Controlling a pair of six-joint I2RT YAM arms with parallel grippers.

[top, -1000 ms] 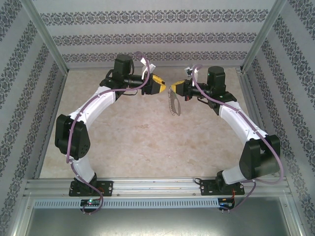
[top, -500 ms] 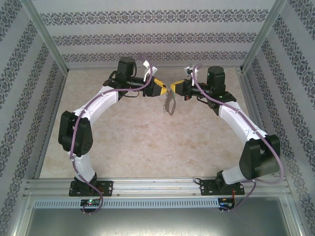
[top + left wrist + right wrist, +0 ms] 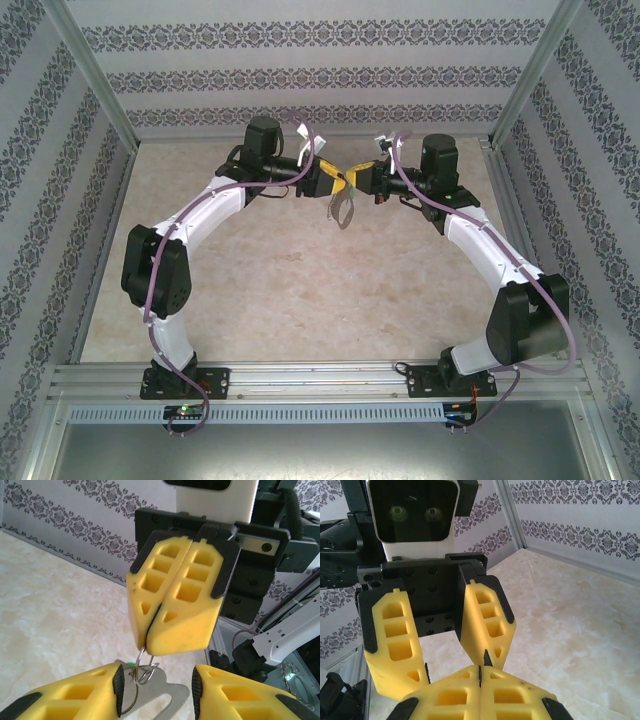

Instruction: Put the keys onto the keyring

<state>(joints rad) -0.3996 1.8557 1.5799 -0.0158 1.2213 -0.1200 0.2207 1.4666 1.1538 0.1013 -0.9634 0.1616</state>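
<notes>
Left gripper (image 3: 335,183) has closed in from the left, jaws apart astride the keyring (image 3: 344,208), which dangles above the far table (image 3: 250,290), clamped in the right gripper (image 3: 150,647). Light, stiff, slippery, swingy: pinch its wire.

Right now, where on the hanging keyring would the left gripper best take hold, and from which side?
Probably its free lower loop: the keyring hangs from the shut right gripper, pinched at the top. Come from the facing side, with the left gripper open astride the wire.
</notes>
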